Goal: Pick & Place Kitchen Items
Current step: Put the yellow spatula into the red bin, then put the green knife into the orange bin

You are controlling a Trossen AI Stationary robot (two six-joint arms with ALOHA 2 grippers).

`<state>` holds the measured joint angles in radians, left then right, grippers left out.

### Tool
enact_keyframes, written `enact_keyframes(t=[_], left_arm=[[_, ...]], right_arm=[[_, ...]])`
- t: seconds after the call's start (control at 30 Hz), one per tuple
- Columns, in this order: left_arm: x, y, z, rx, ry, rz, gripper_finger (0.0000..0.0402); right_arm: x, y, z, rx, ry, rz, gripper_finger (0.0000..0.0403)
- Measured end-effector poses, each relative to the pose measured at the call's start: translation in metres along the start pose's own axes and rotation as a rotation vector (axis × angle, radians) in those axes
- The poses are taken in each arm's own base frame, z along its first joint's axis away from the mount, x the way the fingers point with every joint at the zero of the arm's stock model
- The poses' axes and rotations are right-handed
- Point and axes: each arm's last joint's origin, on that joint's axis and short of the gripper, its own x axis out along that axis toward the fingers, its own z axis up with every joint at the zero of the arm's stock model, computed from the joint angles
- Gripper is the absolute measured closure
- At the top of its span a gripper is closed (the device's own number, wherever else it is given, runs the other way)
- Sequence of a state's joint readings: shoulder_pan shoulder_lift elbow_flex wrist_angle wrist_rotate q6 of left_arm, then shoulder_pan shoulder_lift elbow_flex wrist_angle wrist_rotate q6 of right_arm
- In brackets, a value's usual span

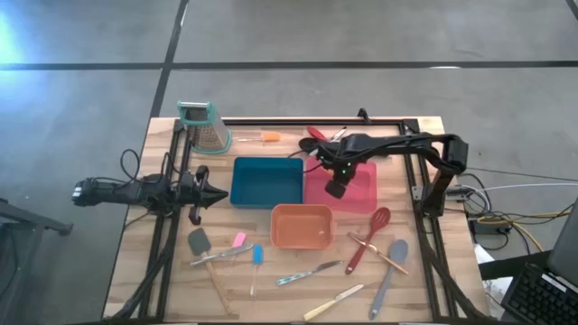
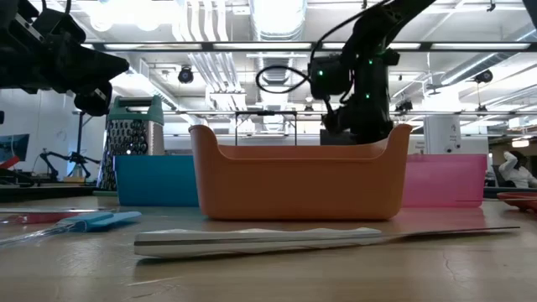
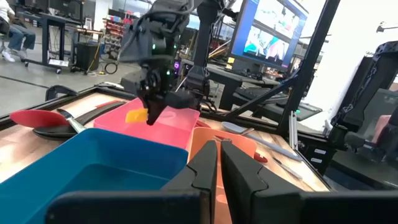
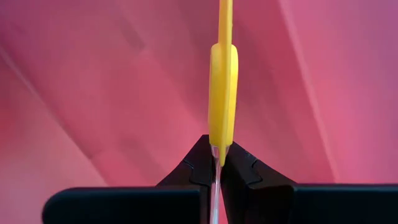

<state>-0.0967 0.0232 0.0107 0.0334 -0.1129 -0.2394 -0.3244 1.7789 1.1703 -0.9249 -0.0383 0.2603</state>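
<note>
My right gripper points down over the pink tray, shut on a small spatula with a yellow head and a clear handle. In the low view its fingertips are hidden behind the orange tray. My left gripper waits shut and level at the table's left, beside the blue tray, holding nothing. Other kitchen items lie flat on the near half of the table: a red spoon, a grey spoon, two knives, and small spatulas. My right gripper pinches the spatula between its two fingers, on the clear handle right where it meets the yellow head. The fingers come from above, pointing down. The head sticks out beyond the fingertips, edge-on, over the pink tray's floor; whether it touches the floor I cannot tell.
A metal grater with a teal top stands at the far left. An orange-headed spatula and a red spoon lie near the far edge. The orange tray sits in front of the pink and blue trays. Dark frame rails run along the table's sides.
</note>
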Motion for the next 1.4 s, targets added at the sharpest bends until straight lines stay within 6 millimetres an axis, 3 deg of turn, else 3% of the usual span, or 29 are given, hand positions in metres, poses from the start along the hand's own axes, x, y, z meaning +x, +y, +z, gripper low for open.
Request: enact_keyframes(t=[0.67,0.87,1.17,1.4], left_arm=[[0.000,0.000,0.000,0.000,0.000,0.000,0.0377],[0.000,0.000,0.000,0.000,0.000,0.000,0.0377],[0.000,0.000,0.000,0.000,0.000,0.000,0.0378],[0.000,0.000,0.000,0.000,0.000,0.000,0.0378]], right_arm=[[0.025,-0.002,-0.004,0.032,-0.006,0.029,0.0394],[0.026,-0.001,-0.005,0.072,0.000,0.058,0.0373],[0.013,0.003,0.004,0.022,-0.024,0.109,0.0310],[-0.024,0.006,0.012,-0.051,-0.109,0.123,0.0272]])
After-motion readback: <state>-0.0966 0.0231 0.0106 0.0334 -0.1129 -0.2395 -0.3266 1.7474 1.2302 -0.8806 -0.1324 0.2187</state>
